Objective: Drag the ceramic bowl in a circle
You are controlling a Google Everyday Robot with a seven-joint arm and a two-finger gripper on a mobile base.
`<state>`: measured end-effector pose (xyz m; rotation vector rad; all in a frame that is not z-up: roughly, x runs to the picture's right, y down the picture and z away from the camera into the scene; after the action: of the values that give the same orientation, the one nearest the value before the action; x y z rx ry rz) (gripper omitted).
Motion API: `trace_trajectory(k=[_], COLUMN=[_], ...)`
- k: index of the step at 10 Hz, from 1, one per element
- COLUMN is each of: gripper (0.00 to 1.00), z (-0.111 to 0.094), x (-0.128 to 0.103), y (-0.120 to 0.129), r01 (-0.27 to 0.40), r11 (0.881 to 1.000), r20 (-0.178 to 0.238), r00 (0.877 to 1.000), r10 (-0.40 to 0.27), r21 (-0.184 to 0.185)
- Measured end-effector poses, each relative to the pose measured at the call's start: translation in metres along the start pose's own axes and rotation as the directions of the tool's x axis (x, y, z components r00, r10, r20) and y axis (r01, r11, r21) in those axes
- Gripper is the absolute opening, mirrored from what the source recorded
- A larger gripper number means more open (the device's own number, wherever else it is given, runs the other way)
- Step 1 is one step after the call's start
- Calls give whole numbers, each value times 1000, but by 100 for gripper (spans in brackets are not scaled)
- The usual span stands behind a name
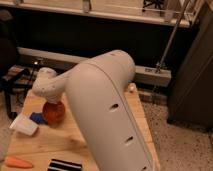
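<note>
Near edge of the tabletop: one striped black-and-white item, one carrot. Further back, one white cup lying tipped, one blue item, one ceramic bowl left of centre, just beside the blue item. One arm fills the middle; the hand sits on top of the bowl, and I cannot tell how it is set or whether it grips. Risks: the circle path likely sweeps into the blue item or cup and shoves them; the bowl looks tilted, so it may tip or slip free; the tabletop's left edge is near.
</note>
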<state>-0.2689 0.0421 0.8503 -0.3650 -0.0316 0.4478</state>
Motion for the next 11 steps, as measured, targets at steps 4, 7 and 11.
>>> trace_trajectory(k=[4, 7, 11], gripper=[0, 0, 0], z=[28, 52, 51], x=[80, 143, 214], y=[-89, -127, -158], r01=[-204, -326, -407], r11=[979, 945, 910], r20=[-82, -135, -144], r00=[975, 935, 899], r10=[206, 327, 414], r21=[26, 36, 80])
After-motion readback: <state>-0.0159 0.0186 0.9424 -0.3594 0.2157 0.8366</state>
